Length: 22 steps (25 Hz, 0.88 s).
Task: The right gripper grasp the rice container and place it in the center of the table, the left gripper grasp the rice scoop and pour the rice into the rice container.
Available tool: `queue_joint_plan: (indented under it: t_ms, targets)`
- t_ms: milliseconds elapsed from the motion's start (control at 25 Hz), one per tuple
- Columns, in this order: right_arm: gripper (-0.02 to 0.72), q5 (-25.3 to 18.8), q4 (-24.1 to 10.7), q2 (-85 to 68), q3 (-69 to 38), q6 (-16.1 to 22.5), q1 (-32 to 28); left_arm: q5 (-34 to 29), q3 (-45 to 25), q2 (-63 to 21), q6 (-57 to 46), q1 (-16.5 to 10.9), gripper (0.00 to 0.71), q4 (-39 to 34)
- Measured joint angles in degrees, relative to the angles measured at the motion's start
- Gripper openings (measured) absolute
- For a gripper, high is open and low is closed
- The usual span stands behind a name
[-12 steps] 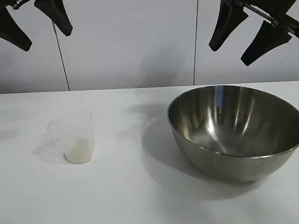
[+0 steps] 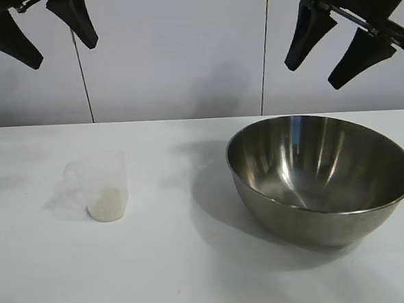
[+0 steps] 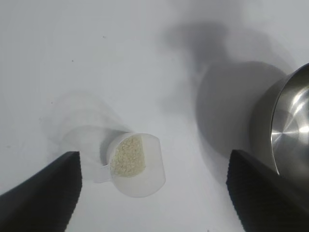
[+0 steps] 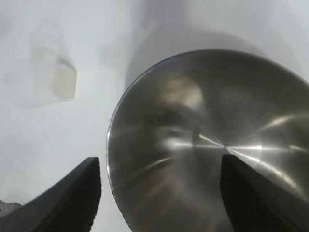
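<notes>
A: Step in hand? The right gripper hangs high above the rice container, fingers spread wide, nothing in them. Grasp not yet made.

B: The robot should bring those fingers down over the steel bowl's rim, one finger inside and one outside, and pinch firmly; the wall looks slick. Best slid low toward the rice scoop, since the bowl sits well off to the scoop's side, not mid-bench.

A: Left gripper?

B: High above the scoop, fingers also wide apart, empty. It should wait till the bowl is set down.

A: Counts?

B: One steel bowl, empty. One clear plastic scoop, upright, well apart from the bowl, with one small heap of rice in its bottom. Two grippers, two fingers each.
</notes>
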State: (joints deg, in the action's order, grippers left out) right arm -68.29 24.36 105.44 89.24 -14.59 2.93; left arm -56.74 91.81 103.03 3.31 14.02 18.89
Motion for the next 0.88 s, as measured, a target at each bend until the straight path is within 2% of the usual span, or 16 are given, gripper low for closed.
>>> queue_joint_plan:
  t_ms: [240, 400, 600, 880]
  targets:
    - [0.484, -1.2, -12.2, -0.3, 0.0, 1.8, 0.0, 0.0, 0.0, 0.0, 0.0, 0.0, 0.594, 0.0]
    - [0.484, -1.3, -17.1, -0.5, 0.0, 3.1, -0.2, 0.0, 0.0, 0.0, 0.0, 0.0, 0.594, 0.0]
    - [0.484, -1.3, -18.2, -0.2, -2.7, 4.5, -1.7, 0.0, 0.0, 0.0, 0.0, 0.0, 0.594, 0.0]
    - [0.484, -1.2, -17.4, 2.6, -5.5, 7.8, -3.7, 0.0, 0.0, 0.0, 0.0, 0.0, 0.594, 0.0]
